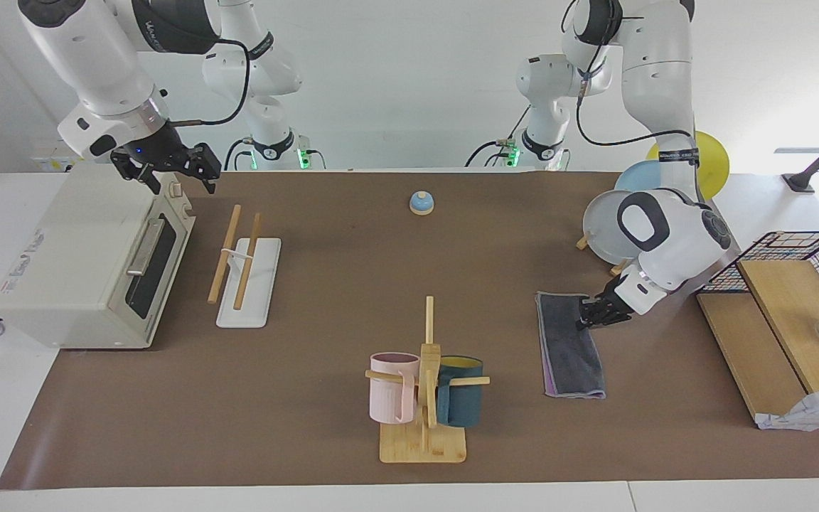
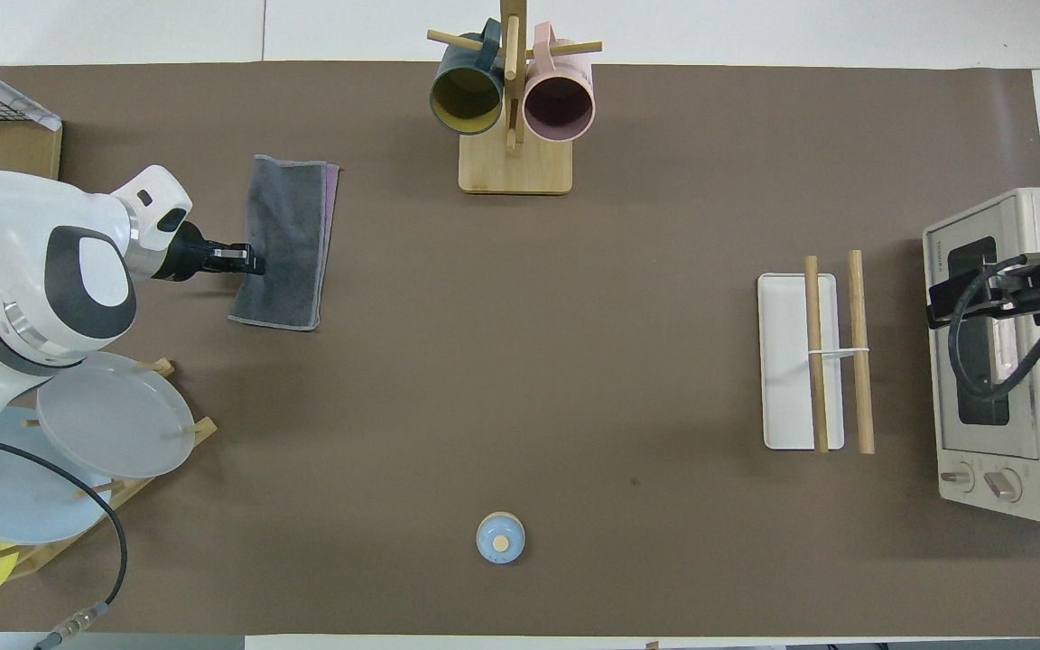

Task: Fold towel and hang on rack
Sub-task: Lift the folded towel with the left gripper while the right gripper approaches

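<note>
In the facing view, the towel [image 1: 570, 346] lies folded on the brown mat [image 1: 352, 242], grey side up, toward the left arm's end of the table. The left gripper [image 1: 589, 313] is low at the towel's edge; I cannot tell if it pinches the cloth. The right gripper [image 1: 178, 171] hangs open and empty over the toaster oven [image 1: 82, 263].

In the overhead view, a purple strip shows along one towel [image 2: 286, 241] edge. The rack [image 2: 813, 361] lies beside the toaster oven [image 2: 1007, 352], well apart from the towel.

White arms [image 1: 655, 64], dark joint bands, black cables, black claws.
</note>
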